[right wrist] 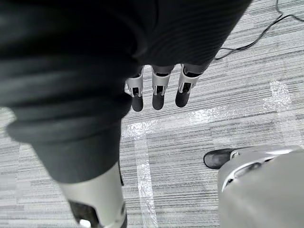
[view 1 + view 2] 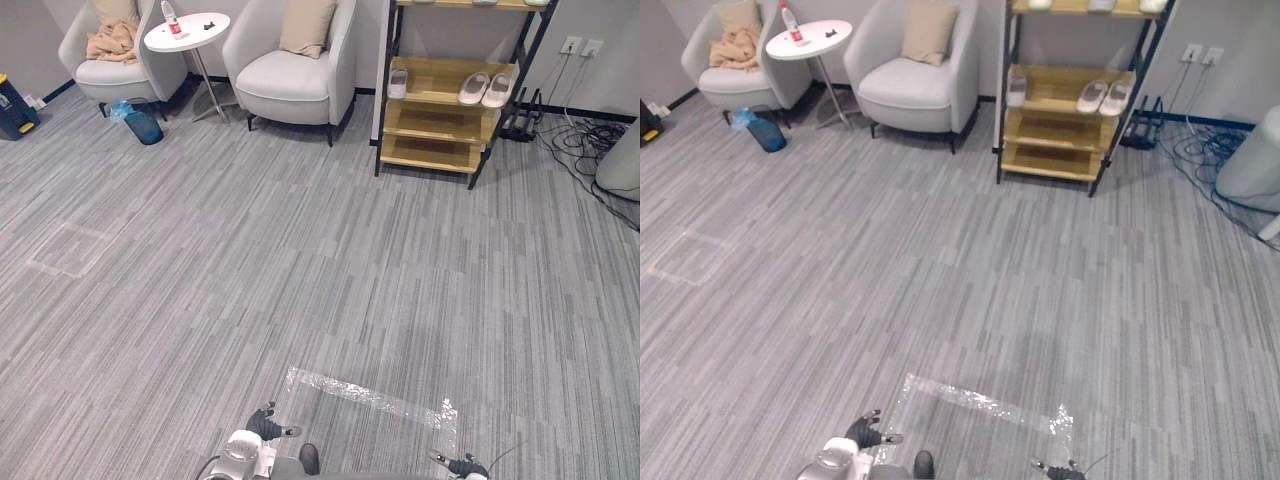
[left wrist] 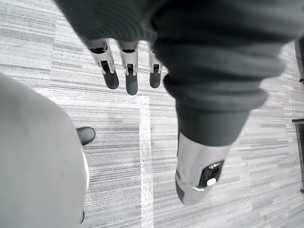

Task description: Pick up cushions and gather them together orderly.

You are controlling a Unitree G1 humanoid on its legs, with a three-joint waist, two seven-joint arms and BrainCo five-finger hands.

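A beige cushion (image 2: 306, 25) leans upright against the back of the right-hand white armchair (image 2: 290, 85) at the far side of the room. A second beige cushion (image 2: 115, 10) stands in the left armchair (image 2: 100, 72), above a crumpled peach cloth (image 2: 112, 42). Both hands hang low, far from the chairs, over the grey carpet. My left hand (image 2: 265, 425) has straight fingers (image 3: 130, 78) and holds nothing. My right hand (image 2: 455, 465) also has straight fingers (image 1: 158, 95) and is empty.
A round white side table (image 2: 187, 30) with a bottle (image 2: 172, 18) stands between the chairs. A blue bag (image 2: 140, 122) lies by the left chair. A wooden shelf rack (image 2: 440, 100) holds slippers. Cables (image 2: 590, 140) trail at the right. Tape marks (image 2: 370, 395) cross the carpet nearby.
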